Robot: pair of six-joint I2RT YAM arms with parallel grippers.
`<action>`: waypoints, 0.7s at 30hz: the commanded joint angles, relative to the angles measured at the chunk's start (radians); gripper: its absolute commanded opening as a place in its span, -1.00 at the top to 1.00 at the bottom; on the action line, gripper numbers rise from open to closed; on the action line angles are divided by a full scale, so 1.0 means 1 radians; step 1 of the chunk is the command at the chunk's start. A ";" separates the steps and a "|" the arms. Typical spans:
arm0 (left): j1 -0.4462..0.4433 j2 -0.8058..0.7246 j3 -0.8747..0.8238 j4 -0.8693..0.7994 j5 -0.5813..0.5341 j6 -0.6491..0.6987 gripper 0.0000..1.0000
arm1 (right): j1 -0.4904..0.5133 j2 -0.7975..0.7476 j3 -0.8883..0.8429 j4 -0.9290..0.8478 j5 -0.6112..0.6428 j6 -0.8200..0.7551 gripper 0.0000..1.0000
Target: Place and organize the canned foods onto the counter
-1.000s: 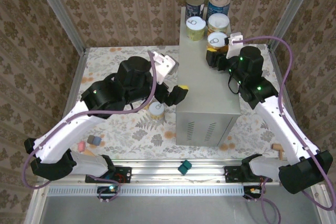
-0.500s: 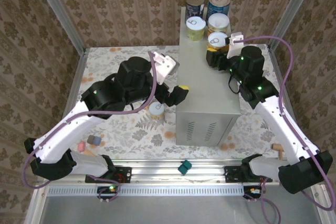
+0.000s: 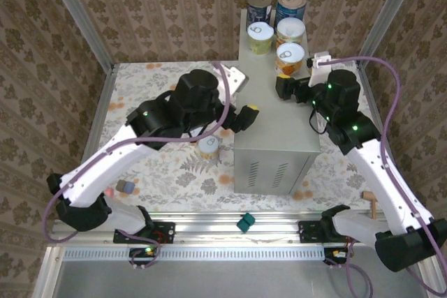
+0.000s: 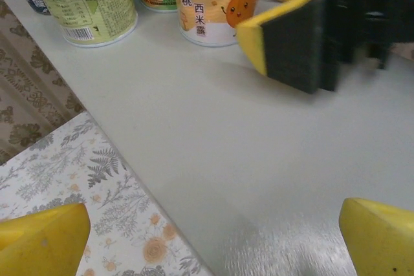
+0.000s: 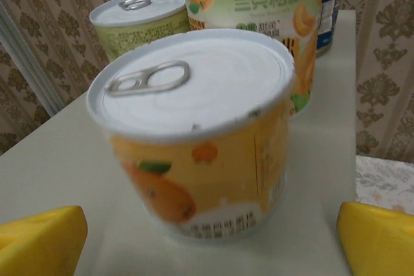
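Seven cans in all were there: two taller dark blue cans (image 3: 260,6) at the counter's (image 3: 279,116) far edge, three shorter white-lidded cans (image 3: 290,31) just in front of them, and two cans on the floral floor (image 3: 188,179) beside the counter's left side.

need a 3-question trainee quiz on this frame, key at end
1. How many cylindrical tins stand on the tall light grey metal counter?
2. True or false: the right gripper is open, the short orange-labelled white-lidded tin standing free before it.
3. Where are the two tins not yet placed? A: floral-patterned floor, left of the counter. B: stacked on a dark blue tin. C: on the front rail.
Key: 1 five; 2 true; 3 A.
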 commanded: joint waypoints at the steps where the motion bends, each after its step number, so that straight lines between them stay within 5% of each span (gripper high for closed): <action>1: 0.000 0.043 0.078 -0.007 -0.059 0.017 -1.00 | -0.011 -0.077 -0.023 -0.091 0.004 0.030 -1.00; 21: 0.136 0.256 0.248 -0.014 -0.021 -0.032 -1.00 | -0.040 -0.221 0.044 -0.433 0.140 0.112 -1.00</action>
